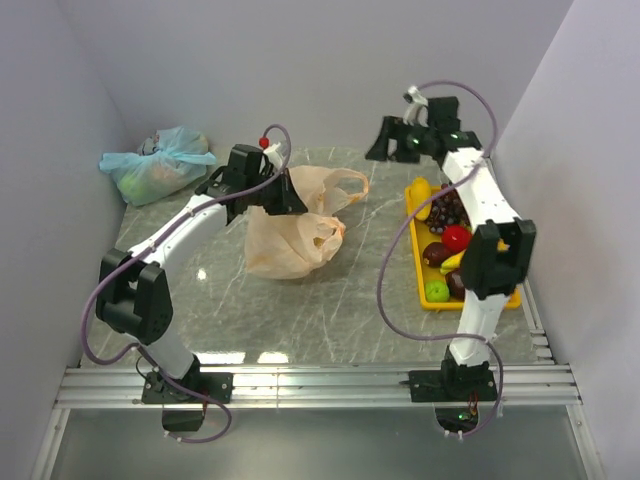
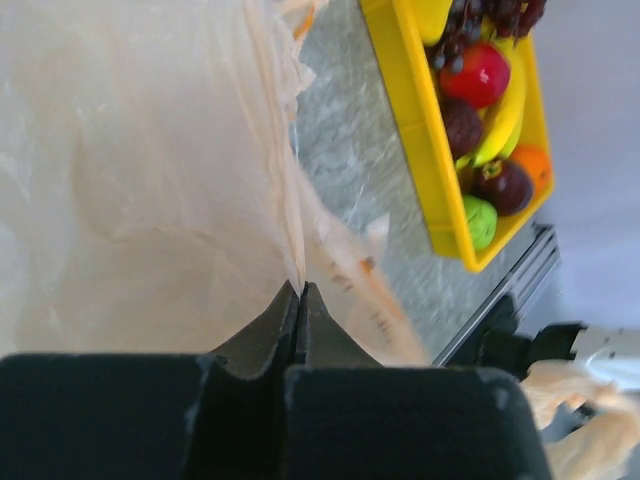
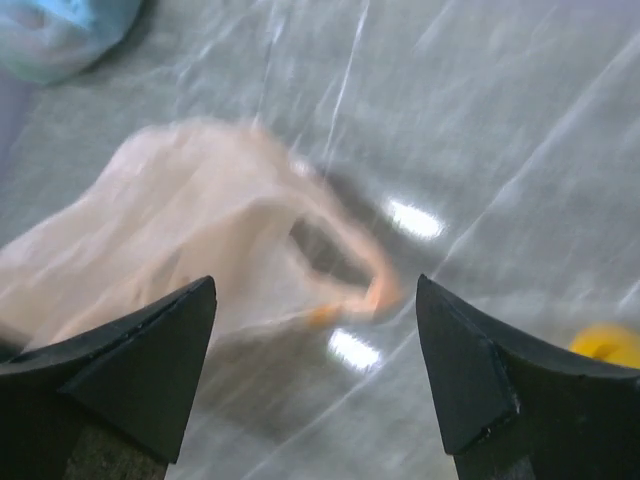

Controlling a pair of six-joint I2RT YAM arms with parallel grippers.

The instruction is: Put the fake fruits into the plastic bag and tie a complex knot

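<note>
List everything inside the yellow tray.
The yellow tray holds a red fruit, banana, dark maroon fruits, orange, green apple and purple grapes. Anything beneath them, or at the tray end that the frame cuts off, is hidden.

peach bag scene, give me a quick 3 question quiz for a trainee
1. True or false: the left claw is shut on the film of the plastic bag.
2. Pick one: the fake fruits in view lie A) inside the plastic bag, B) in the yellow tray, C) loose on the table.
3. In a few words: what does the right claw hold?

Key: 1 true. 2 B. 3 nothing; its jaws stand open above the table.
</note>
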